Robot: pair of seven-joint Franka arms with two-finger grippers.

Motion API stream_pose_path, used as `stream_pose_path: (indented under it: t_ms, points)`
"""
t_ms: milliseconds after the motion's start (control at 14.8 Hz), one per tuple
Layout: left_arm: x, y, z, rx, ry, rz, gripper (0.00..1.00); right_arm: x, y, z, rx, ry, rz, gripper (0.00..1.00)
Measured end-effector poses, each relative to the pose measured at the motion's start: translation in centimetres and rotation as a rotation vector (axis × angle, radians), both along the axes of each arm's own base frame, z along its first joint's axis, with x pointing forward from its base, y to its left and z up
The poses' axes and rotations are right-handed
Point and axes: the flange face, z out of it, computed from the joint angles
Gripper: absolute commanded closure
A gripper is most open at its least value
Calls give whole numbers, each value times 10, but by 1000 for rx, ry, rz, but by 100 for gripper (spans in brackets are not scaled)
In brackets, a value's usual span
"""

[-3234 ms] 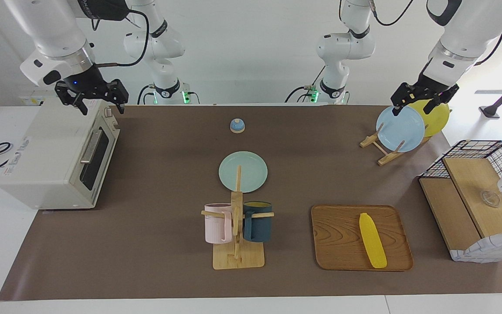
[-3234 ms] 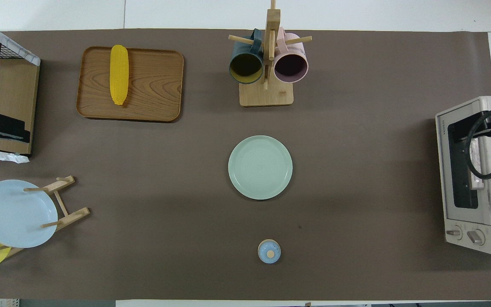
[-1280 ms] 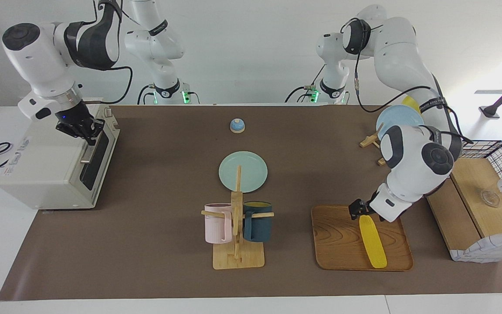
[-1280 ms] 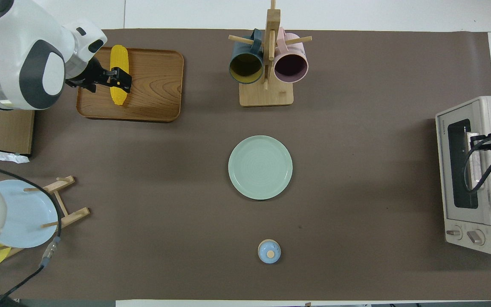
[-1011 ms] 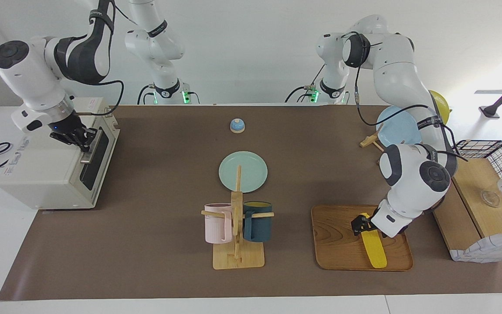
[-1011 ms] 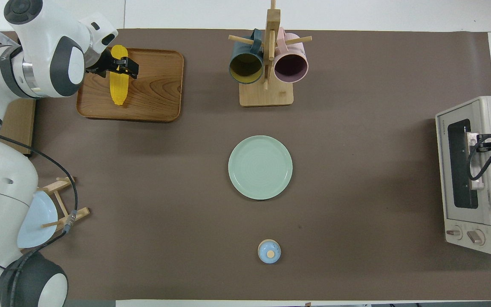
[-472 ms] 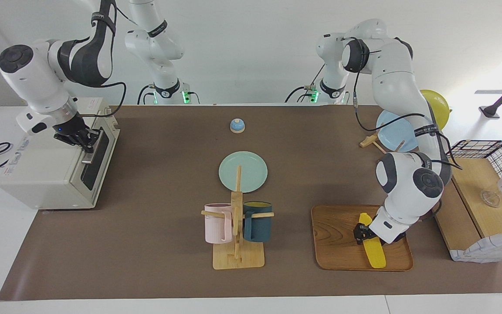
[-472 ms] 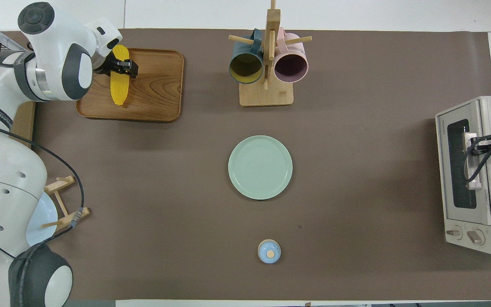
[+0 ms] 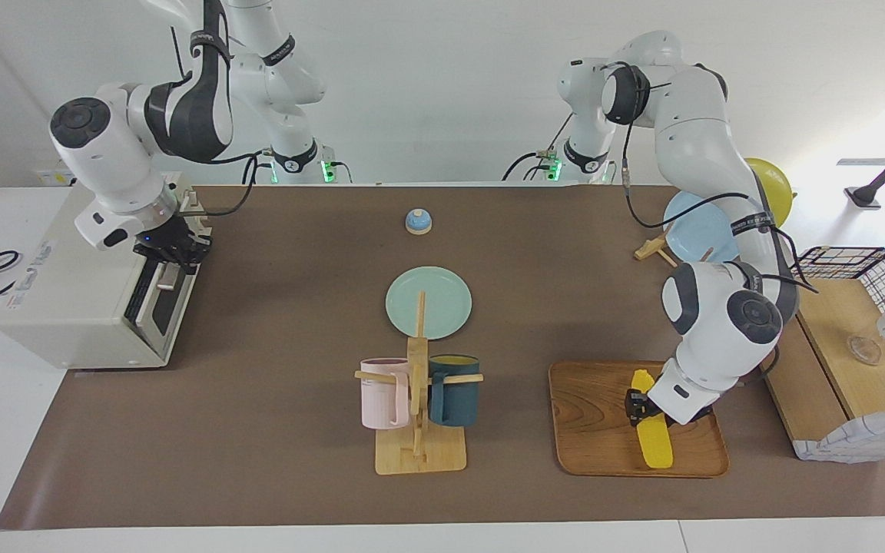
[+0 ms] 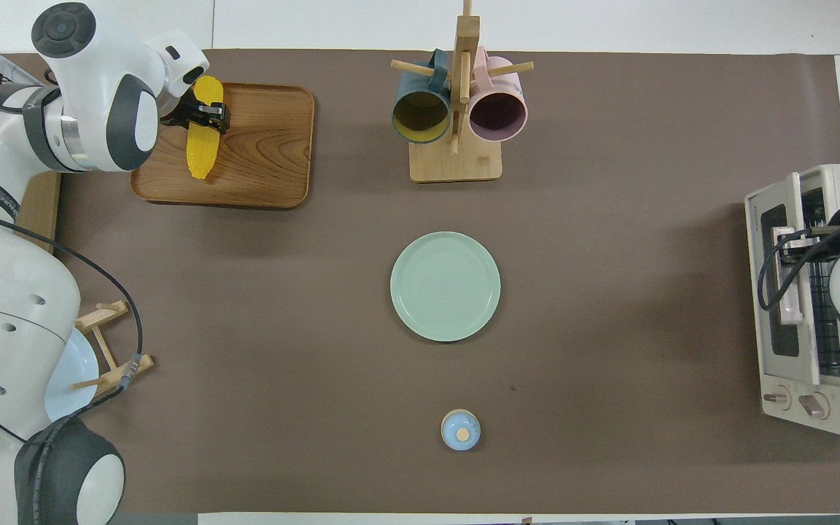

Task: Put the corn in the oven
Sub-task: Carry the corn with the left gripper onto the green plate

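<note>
The yellow corn (image 9: 653, 436) lies on a wooden tray (image 9: 596, 422) toward the left arm's end of the table. My left gripper (image 9: 637, 406) is down on the tray, shut around the corn's middle; the overhead view shows it across the corn (image 10: 199, 149) too. The off-white oven (image 9: 66, 292) stands at the right arm's end. My right gripper (image 9: 172, 252) is shut on the door's bar handle. The dark glass door (image 9: 157, 296) is tilted partly open, and the wire rack (image 10: 821, 292) shows in the gap.
A mug rack (image 9: 418, 407) with a pink and a dark blue mug stands mid-table. A green plate (image 9: 442, 299) and a blue bell (image 9: 418, 221) lie nearer to the robots. A plate rack with a blue plate (image 9: 700, 230) and a wire-and-wood basket (image 9: 842, 346) stand at the left arm's end.
The left arm came down onto the tray and closed on the corn, which shifted slightly. The right gripper took the oven handle and pulled the door partly open.
</note>
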Motion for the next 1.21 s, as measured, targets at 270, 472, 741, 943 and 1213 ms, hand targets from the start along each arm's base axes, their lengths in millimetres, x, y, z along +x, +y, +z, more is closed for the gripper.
stream_pose_path:
  t_ms: [270,472,741,943,1213]
  points:
    - [-65,-78,67,-1,41,83,100,-5,2,-34,13,20,-1,100]
    - [-147,-142,89,-3,62,143,100,-6,2,-35,13,22,-1,100]
    - [-220,-224,80,-39,22,163,100,10,2,16,13,54,-4,100]
    - [-257,-272,57,-84,-20,143,100,20,0,54,12,61,-8,100]
    - [-286,-319,10,-131,-49,127,100,18,-17,32,13,91,-35,100]
